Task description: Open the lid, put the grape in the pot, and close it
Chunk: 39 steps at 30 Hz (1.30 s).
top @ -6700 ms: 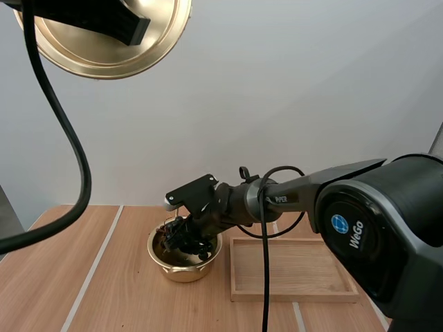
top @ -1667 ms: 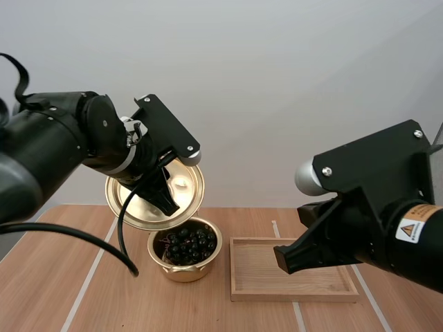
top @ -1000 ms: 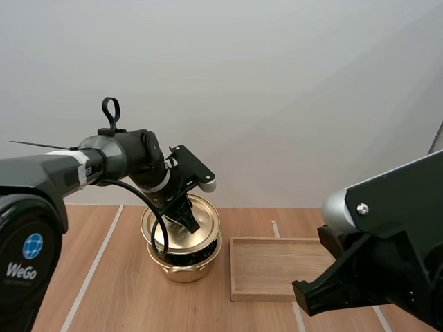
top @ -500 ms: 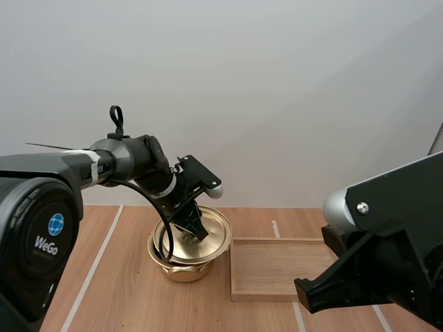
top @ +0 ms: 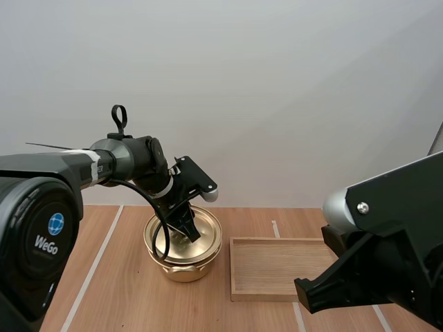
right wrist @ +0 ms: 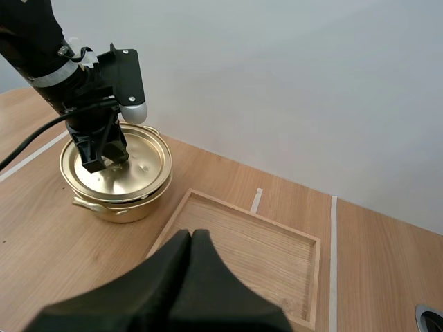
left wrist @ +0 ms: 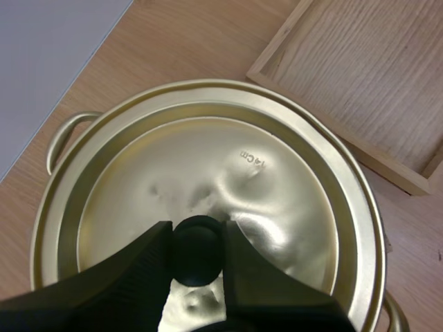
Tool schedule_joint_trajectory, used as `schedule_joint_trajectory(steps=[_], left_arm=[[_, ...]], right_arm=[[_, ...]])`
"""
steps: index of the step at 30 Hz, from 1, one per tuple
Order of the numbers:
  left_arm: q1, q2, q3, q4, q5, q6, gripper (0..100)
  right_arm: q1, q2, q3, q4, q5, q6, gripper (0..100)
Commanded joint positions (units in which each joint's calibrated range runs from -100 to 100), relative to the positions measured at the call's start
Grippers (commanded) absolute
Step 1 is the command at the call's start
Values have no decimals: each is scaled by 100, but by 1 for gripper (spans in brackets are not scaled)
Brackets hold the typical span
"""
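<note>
- One round gold-coloured metal pot [top: 184, 267] stands on the pale wooden table [top: 118, 297], just to the left of the tray.
- One gold-coloured metal lid [left wrist: 277, 187] lies on the pot and covers its mouth. One black round knob [left wrist: 197, 257] sits at the lid's centre.
- Two looped pot handles show in the left wrist view, one [left wrist: 61, 135] poking out past the lid's rim.
- One shallow rectangular wooden tray [top: 294, 296] lies flat beside the pot, close to it but apart.
- Two black arms are present. The left gripper [left wrist: 197, 238] pinches the lid's knob between its fingertips. The right gripper [right wrist: 190, 236] hangs above the tray's near edge, well apart from the pot, its fingers pressed together into one dark wedge.
- "14CM" is stamped into the lid near the knob. "WeGo" stands beside a blue round logo [top: 43, 242] on the left arm.
- Light stripes [top: 90, 277] run across the table.
</note>
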Motion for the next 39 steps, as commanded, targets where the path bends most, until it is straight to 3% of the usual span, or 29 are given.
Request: schedule_joint_trajectory(steps=[1, 14, 39], left_arm=[[-15, 90, -3, -111, -157, -35, 0], [-15, 415, -3, -111, -847, -35, 0], [-15, 279, -3, 92, 306, -37, 0]], right_arm=[[-22, -55, -8, -16, 0, -39, 0], [-22, -55, -8, -16, 0, -39, 0], [-22, -55, -8, 11, 0, -39, 0]])
